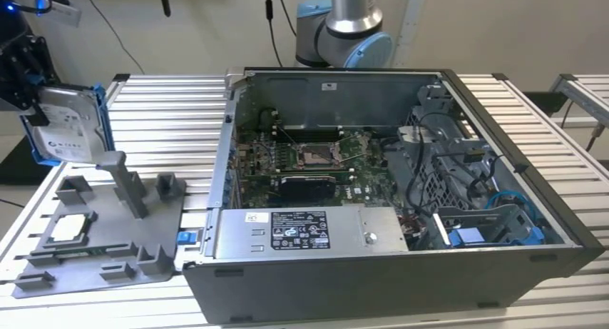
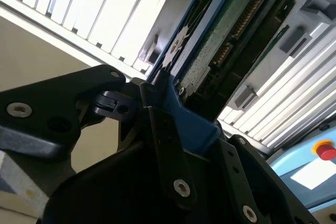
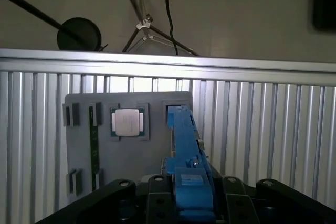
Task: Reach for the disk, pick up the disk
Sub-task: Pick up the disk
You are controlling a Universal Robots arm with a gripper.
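The disk (image 1: 65, 125), silver-grey with a white label and a bright blue bracket, hangs upright in the air at the exterior view's left, above the grey fixture tray (image 1: 105, 250). My black gripper (image 1: 34, 104) is shut on its blue bracket from above. In the first wrist view the disk's bracket (image 3: 185, 145) is seen edge-on, clamped in the gripper (image 3: 190, 190). In the second wrist view the disk's green circuit-board underside (image 2: 220, 45) faces the camera, with the gripper (image 2: 170, 124) closed on the blue frame.
An open computer case (image 1: 381, 193) fills the middle of the slatted metal table (image 1: 171, 108), with a grey power-supply box (image 1: 304, 233) at its front. A small silver processor chip (image 1: 73, 229) lies on the fixture tray, beside an upright grey post (image 1: 122, 179). The arm's base (image 1: 343, 29) stands behind the case.
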